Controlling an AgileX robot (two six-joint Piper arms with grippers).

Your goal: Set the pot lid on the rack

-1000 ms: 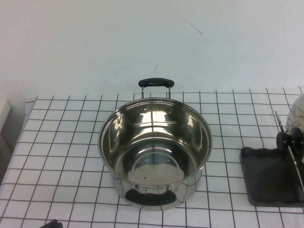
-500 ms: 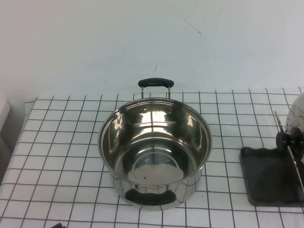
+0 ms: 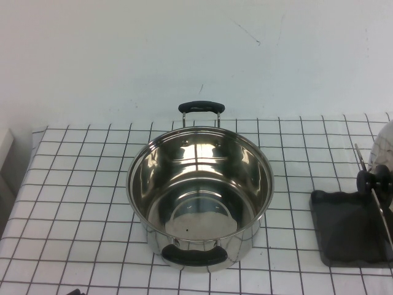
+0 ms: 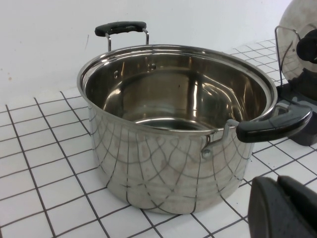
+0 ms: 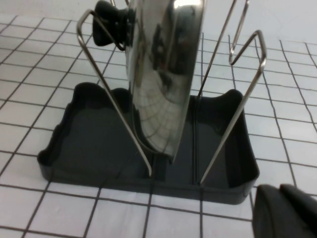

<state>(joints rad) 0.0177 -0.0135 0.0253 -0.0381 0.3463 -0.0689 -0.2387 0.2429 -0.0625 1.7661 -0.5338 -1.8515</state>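
Your pot lid (image 5: 161,74) stands on edge in the rack (image 5: 99,144), between the upright wire bars (image 5: 116,94), its black knob (image 5: 111,20) facing toward the deep steel pot (image 3: 199,190). The rack sits at the right edge of the checked tablecloth (image 3: 73,184), well apart from the pot. Your left gripper (image 4: 285,208) hangs near the pot's handle, touching nothing. Your right gripper (image 5: 285,210) hovers just before the rack, holding nothing. For both, the jaws are shut.
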